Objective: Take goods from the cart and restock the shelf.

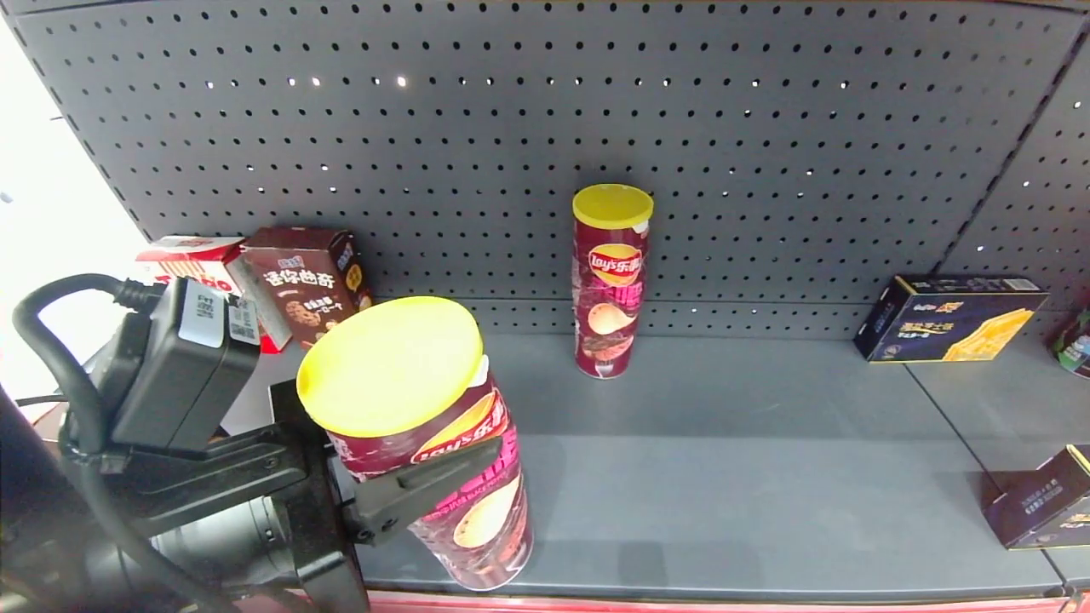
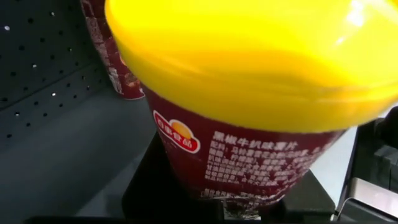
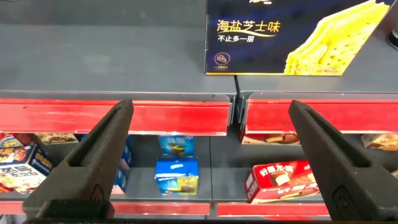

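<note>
1. At the shelf's front edge, your left tool (image 1: 409,464) is clamping the near chip can (image 1: 387,366) round its upper body, just under the yellow lid, with one finger lying across the label.
2. That can is leaning, its lid tipped left of its base, and the base is sitting low by the lip of the shelf (image 1: 724,477). Whether it is touching the board, you cannot tell.
3. A second chip can (image 1: 610,289) is standing upright farther back, close to the pegboard (image 1: 681,128) and well apart from the held one.
4. Your right tool (image 3: 211,155) is hanging wide open with nothing between its fingers. It is facing the red price rail (image 3: 180,116) below a dark cracker box (image 3: 292,37).
5. Beyond your left arm, a brown cookie box (image 1: 302,285) and a red-and-white box (image 1: 192,264) are sitting side by side at the back.
</note>
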